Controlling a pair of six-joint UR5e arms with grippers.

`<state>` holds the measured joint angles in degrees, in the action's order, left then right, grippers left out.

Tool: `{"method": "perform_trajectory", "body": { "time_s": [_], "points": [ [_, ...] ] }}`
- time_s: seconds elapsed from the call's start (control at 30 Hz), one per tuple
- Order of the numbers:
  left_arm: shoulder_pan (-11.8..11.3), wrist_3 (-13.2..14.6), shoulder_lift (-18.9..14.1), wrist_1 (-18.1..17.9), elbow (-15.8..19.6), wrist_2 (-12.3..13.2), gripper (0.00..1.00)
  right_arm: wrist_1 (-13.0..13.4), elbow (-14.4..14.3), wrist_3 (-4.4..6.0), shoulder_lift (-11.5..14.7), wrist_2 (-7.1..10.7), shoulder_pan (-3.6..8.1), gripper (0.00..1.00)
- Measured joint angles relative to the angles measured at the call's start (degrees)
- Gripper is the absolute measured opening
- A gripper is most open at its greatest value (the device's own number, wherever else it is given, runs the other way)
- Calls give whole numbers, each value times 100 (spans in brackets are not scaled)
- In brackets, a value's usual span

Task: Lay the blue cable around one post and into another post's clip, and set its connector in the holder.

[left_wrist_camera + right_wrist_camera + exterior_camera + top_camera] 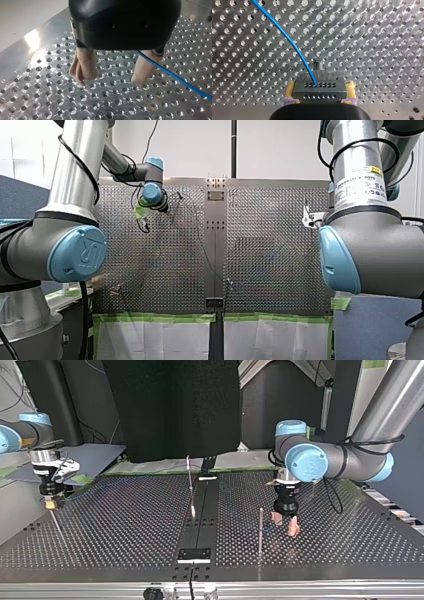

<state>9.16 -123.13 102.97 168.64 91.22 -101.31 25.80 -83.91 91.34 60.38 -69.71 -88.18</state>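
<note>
The blue cable (287, 37) runs out of a grey metal connector block (319, 91), and my right gripper (321, 85) is shut on that block with a yellow pad on each side. It hovers low over the perforated table (125, 525) at the top view's left, where the right gripper (50, 505) hangs. My left gripper (108, 82) stands open just above the plate, its beige fingers (83, 65) spread. The blue cable (180, 78) passes by one finger and runs off to the side. In the top view the left gripper (283, 529) is beside a thin upright post (260, 532).
A second thin post (190, 485) stands near the dark centre strip, and a dark plate (195, 554) lies on that strip near the table's edge in the top view. A small pin (319, 65) rises from the plate just ahead of the connector.
</note>
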Motion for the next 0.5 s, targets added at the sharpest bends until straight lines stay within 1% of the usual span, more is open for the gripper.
{"method": "perform_trajectory", "body": {
  "time_s": [0.5],
  "points": [
    [0, 0, 2, 4, -4, 3, 100, 109, 0, 42, -7, -27, -1, 0]
  ]
}}
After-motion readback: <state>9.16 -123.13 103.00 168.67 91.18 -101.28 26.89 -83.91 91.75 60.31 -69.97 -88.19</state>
